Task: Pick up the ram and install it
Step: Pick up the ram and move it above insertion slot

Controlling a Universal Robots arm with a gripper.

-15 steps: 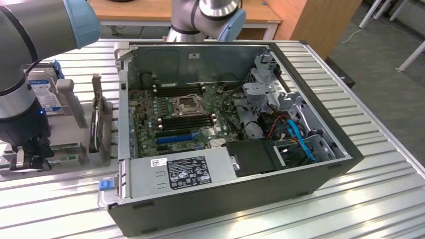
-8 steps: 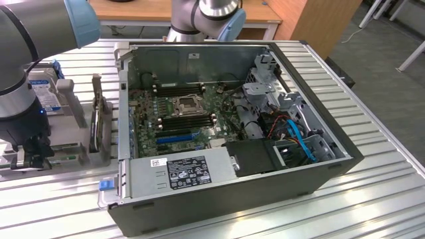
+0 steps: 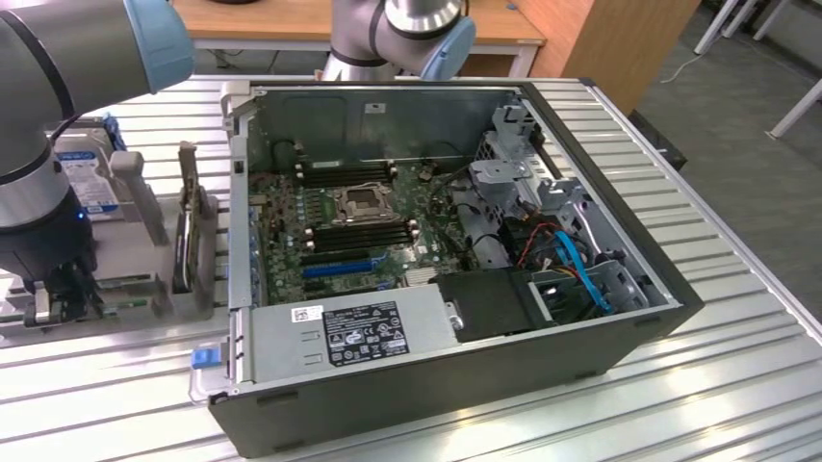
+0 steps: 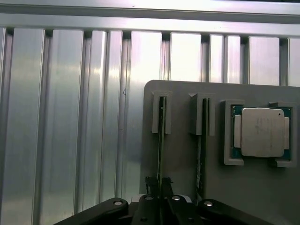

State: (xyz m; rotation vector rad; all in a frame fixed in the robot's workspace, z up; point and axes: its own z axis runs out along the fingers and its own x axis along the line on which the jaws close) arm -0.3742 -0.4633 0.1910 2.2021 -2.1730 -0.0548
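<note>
Now: gripper [image 4: 159, 201] low over the tray [image 4: 180, 154], at the exterior view's lower left, beside the PC case [image 3: 424, 404].
Jaws: closed in on the ram [image 4: 161, 140], look to be pinching its top edge.
Where: ram stands on edge in a tray slot, farther from the CPU [image 4: 261, 132]; other stick [image 4: 203, 140] sits between.
Handling: probably light, stiff, thin, fragile; smooth faces may slip.
Hold: flat faces, mid-length, away from the contacts.

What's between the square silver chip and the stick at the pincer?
A second ram stick, on edge in the grey holder, seen in the wrist view.
</note>
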